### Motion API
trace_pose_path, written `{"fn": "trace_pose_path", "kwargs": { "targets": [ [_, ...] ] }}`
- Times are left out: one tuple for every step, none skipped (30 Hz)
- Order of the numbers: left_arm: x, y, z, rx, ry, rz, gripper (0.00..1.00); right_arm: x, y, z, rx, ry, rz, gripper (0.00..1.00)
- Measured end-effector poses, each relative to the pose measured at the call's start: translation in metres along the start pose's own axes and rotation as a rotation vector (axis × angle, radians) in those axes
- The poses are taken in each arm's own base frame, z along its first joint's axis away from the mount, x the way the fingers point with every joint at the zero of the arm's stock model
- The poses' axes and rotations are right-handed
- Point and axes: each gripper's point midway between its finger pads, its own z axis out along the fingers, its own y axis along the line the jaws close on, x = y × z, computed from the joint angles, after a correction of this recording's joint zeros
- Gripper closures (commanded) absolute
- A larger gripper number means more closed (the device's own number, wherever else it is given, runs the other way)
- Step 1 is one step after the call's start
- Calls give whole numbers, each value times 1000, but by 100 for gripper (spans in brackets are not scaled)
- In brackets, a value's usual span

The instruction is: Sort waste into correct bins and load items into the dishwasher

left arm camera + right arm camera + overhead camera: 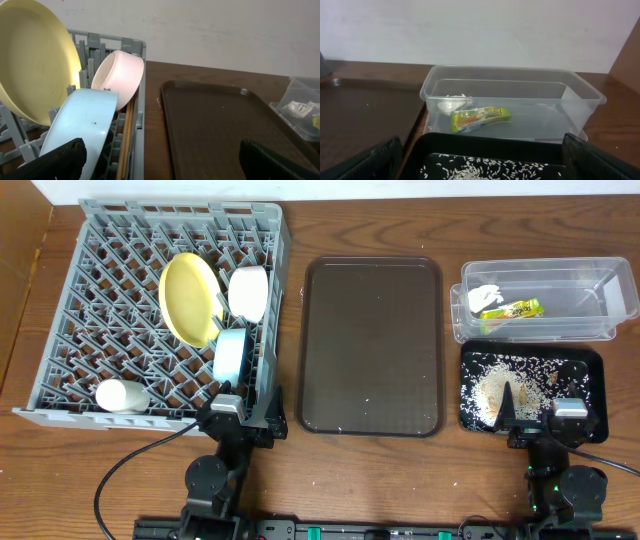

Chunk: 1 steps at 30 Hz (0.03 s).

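Note:
The grey dishwasher rack [100, 300] holds the yellow plate [190, 297], the white bowl [249, 291] and the light blue bowl [231, 355] on edge, with the white cup [120, 396] at its front. Wooden chopsticks [125, 140] lie along its right wall. The clear tub [545, 300] contains the tissue [483, 296] and the green-and-orange wrapper [480, 119]. White rice scraps [500, 385] are scattered in the black tray [590, 370]. My left gripper [162, 157] is open at the rack's front right corner, holding nothing. My right gripper [485, 157] is open and empty over the black tray's near edge.
A large dark brown serving tray [372, 345] lies between the rack and the bins, with a few white specks on it. A wall runs along the table's far edge. Both arm bases sit at the near edge.

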Motion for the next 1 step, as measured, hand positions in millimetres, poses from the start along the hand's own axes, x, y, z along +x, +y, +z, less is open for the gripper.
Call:
{"fn": "trace_pose_path", "kwargs": {
  "targets": [
    [0,0,0,0,0,0,3,0,0,0,0,0,0,1]
  ]
}}
